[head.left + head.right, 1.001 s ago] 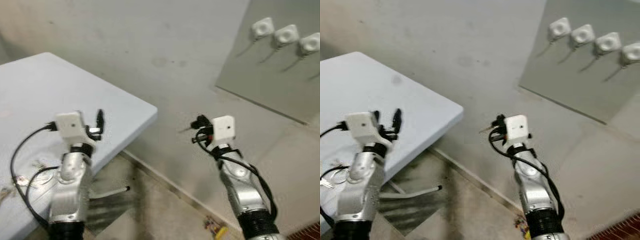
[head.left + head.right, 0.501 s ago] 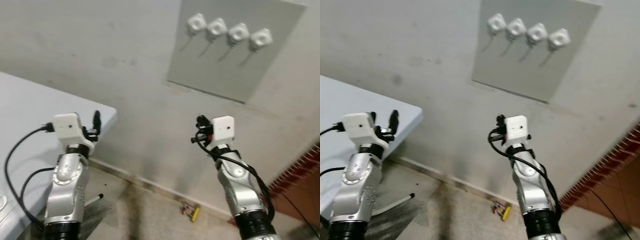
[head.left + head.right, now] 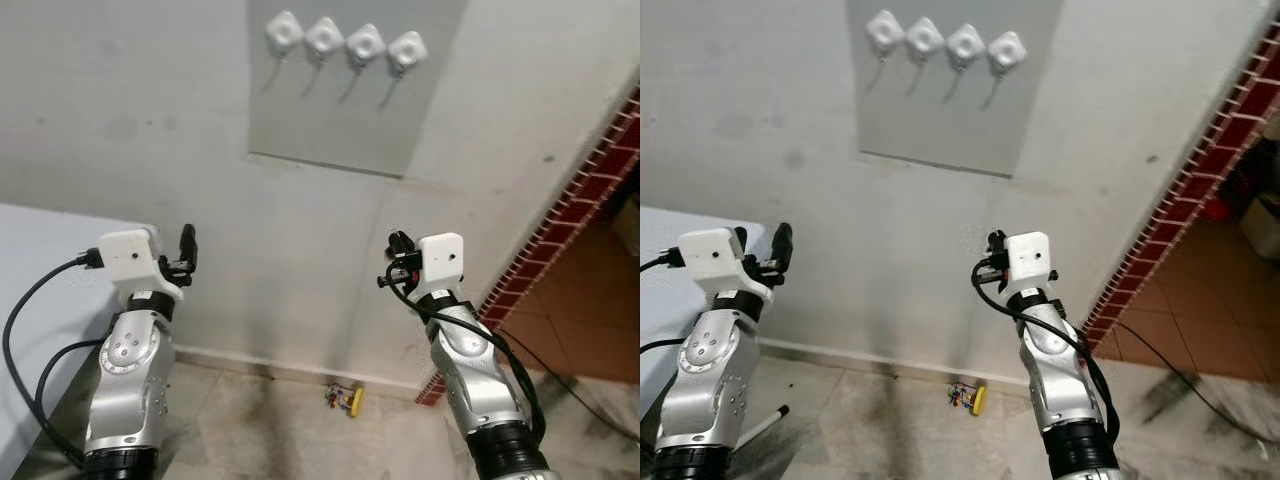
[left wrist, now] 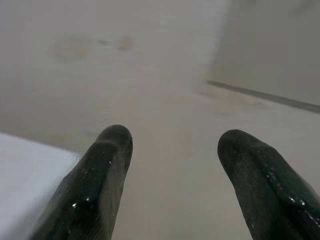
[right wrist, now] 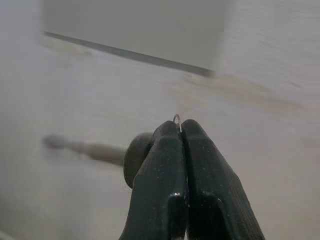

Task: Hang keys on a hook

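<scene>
View has swung right since a second ago: the table [image 3: 40, 260] slides off to the left edge, and the grey board [image 3: 350, 90] with its four white hooks [image 3: 345, 42] now sits high and centred. Right gripper [image 5: 180, 131] is pinched tight on the keys [image 5: 177, 119], a ring sliver showing at its tips and a key sticking out to the left behind the fingers, held well below the hooks. Left gripper [image 4: 172, 150] is spread, empty. Judgement: the robot now faces the hooks; the approach and lift remain.

A plain corner of what appears to be a home: a grey plaster wall [image 3: 140, 110] carries a panel [image 3: 350, 110] with four white hooks [image 3: 345, 42], a red brick pillar [image 3: 570, 210] edges a terracotta-tiled floor [image 3: 585, 320], and a white table [image 3: 35, 260] stands close by.
</scene>
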